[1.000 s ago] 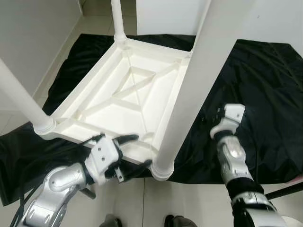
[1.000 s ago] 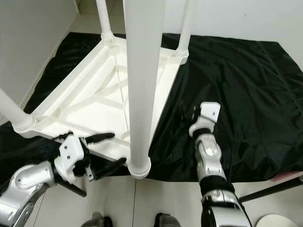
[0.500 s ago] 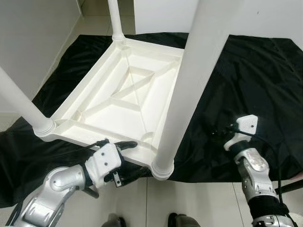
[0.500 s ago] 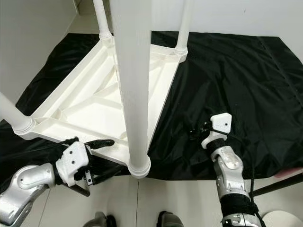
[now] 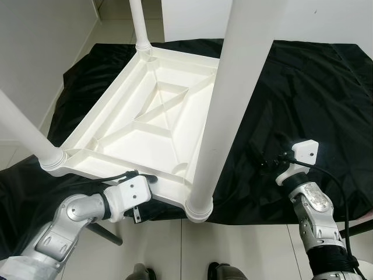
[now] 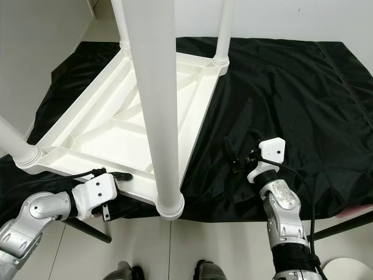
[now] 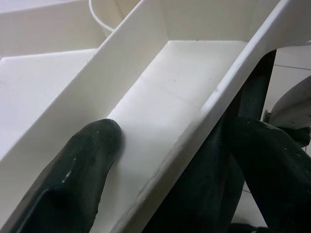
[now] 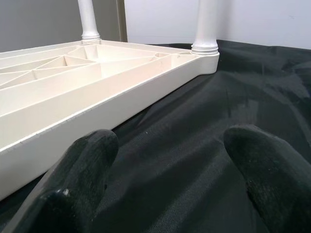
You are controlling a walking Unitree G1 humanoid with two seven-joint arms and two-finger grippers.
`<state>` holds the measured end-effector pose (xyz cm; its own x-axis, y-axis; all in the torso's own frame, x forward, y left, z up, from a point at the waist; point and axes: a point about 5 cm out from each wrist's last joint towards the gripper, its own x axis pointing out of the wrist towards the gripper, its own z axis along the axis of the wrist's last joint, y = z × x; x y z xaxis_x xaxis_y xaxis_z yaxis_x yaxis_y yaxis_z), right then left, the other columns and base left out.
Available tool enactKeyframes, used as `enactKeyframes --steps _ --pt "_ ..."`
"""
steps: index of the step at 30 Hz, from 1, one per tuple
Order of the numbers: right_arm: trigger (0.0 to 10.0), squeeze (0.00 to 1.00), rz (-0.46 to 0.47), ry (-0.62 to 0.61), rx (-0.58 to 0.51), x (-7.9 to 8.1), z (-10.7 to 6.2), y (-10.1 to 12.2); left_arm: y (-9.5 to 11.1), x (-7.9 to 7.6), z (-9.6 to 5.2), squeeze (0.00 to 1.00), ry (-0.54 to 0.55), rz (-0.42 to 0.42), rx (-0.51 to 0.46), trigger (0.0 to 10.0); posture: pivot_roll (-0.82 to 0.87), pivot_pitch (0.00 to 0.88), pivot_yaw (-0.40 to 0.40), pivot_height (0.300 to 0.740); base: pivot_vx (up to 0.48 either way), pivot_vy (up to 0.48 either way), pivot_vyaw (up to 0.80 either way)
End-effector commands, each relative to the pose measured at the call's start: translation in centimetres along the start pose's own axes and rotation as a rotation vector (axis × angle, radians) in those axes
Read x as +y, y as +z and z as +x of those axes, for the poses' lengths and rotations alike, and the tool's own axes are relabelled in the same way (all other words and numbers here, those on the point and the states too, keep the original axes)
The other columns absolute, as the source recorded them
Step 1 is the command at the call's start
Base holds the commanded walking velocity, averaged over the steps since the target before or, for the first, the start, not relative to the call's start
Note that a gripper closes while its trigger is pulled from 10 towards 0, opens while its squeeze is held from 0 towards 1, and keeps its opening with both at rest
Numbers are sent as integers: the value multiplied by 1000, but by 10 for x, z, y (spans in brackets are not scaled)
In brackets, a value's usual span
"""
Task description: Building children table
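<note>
Two claws are working near the upside-down table (image 5: 145, 122). One, the left claw (image 5: 140, 189), is open astride the table's near rim, one finger (image 7: 77, 174) inside the rim channel and the other under it. Its partner, the right claw (image 6: 242, 154), is hovering with fingers apart above the black sheet (image 6: 291, 99), just beside the table's right edge. White legs (image 6: 152, 105) are sticking upward from the corners.
</note>
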<state>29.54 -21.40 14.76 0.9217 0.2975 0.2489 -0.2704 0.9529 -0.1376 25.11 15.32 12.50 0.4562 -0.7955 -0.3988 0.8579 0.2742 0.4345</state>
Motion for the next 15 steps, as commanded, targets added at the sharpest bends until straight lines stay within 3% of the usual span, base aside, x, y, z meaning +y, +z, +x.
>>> enactKeyframes --steps 1,3,4,7,9,10,13,14,15 --pt "10000 0 16 4 25 2 -4 -5 -14 -3 -5 0 -25 -59 61 6549 -64 164 80 740 0 0 0" --pt "10000 0 13 5 27 2 -5 -5 -15 0 -5 0 -12 -66 62 6549 -64 168 80 740 0 0 0" --pt "10000 0 12 3 29 2 -5 -5 -14 4 -4 0 6 -81 48 3686 -65 164 83 740 0 0 0" --pt "10000 0 12 -2 34 3 -6 -5 -11 9 -1 0 28 -104 19 2824 -62 167 83 740 0 0 0" --pt "10000 0 13 -3 36 3 -6 -4 -10 10 0 0 33 -105 10 2824 -62 167 83 740 0 0 0" --pt "10000 0 12 -4 40 4 -6 -5 -8 12 2 0 32 -94 2 1882 -62 167 83 740 0 0 0" --pt "10000 0 12 -5 42 4 -6 -5 -7 12 4 0 31 -84 -3 2000 -62 167 83 740 0 0 0" --pt "10000 0 9 -6 43 4 -6 -5 -7 13 6 0 30 -87 -4 1294 -63 168 88 740 0 0 0" --pt "10000 0 9 -6 43 4 -6 -5 -7 13 6 0 30 -87 -4 1294 -63 168 88 740 0 0 0"
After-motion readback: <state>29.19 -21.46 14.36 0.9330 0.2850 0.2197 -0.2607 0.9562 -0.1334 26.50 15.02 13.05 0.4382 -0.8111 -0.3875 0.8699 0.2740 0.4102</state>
